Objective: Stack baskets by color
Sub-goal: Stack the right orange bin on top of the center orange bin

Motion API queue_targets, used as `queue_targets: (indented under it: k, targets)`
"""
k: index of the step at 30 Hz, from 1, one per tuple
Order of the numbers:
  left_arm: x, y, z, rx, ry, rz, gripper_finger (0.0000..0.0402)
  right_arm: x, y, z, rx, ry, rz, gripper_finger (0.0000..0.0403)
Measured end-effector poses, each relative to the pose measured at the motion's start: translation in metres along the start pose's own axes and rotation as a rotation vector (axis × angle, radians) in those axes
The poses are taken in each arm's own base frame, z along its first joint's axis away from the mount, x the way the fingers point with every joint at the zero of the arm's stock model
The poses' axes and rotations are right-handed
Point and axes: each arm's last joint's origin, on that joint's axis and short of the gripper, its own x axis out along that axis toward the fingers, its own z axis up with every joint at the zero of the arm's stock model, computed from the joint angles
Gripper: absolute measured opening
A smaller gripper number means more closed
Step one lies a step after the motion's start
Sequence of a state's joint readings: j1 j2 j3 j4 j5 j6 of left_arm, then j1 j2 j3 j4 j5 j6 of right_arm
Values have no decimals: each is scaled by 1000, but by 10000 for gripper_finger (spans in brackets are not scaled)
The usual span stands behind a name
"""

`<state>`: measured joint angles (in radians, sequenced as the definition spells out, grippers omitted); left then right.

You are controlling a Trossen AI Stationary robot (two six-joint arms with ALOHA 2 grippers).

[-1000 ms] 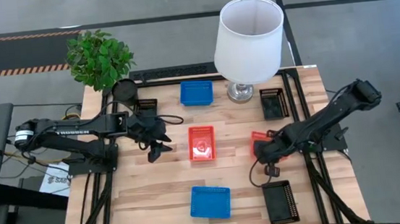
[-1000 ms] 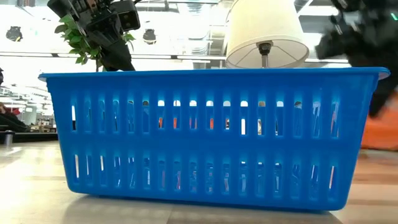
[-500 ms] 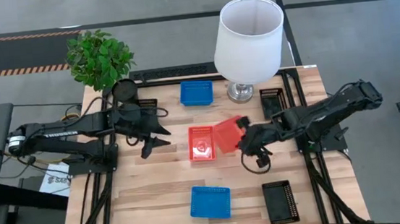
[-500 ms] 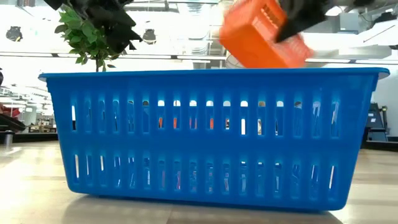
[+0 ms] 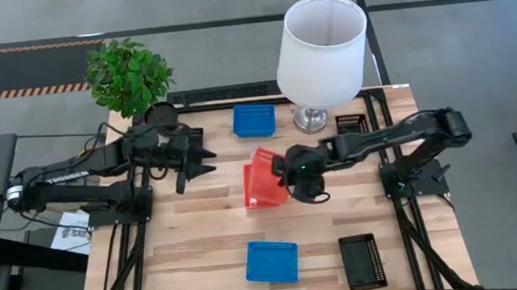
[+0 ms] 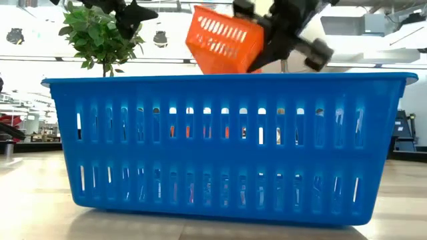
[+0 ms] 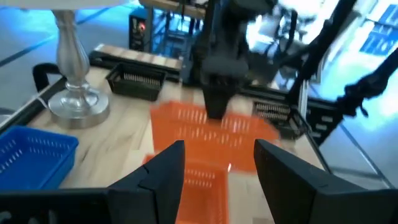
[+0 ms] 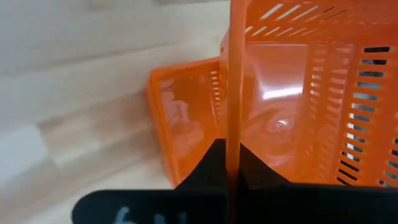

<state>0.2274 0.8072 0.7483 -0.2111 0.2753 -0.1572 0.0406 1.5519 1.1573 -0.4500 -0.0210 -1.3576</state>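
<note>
Little lettering could be read. White capital letters ran along the dark left arm (image 5: 73, 175) in the high view, too small to make out. A white printed sheet (image 5: 67, 235) lay beside the wooden table's left edge, showing dark letters that began "SA", the rest hidden.
</note>
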Motion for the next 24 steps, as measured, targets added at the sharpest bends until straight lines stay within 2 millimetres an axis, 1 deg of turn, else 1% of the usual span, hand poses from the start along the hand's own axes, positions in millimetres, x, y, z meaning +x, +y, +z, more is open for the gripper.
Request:
queue_targets:
  k: [4, 9, 13, 19, 24]
  targets:
    - [-3, 2, 1, -43, -14, 37, 179, 19, -6, -3, -125, 8, 39, 5]
    - [-3, 2, 1, -80, -18, 56, 179, 39, -9, -8, -187, 22, 86, 4]
    - [-3, 3, 1, -94, -16, 60, 179, 43, -12, -13, -190, 30, 85, 6]
    - [-3, 3, 1, -94, -16, 62, 179, 48, -6, -23, -161, 58, 142, 4]
    - [-3, 3, 1, -89, -18, 82, 179, 47, -4, -24, -122, 60, 163, 12]
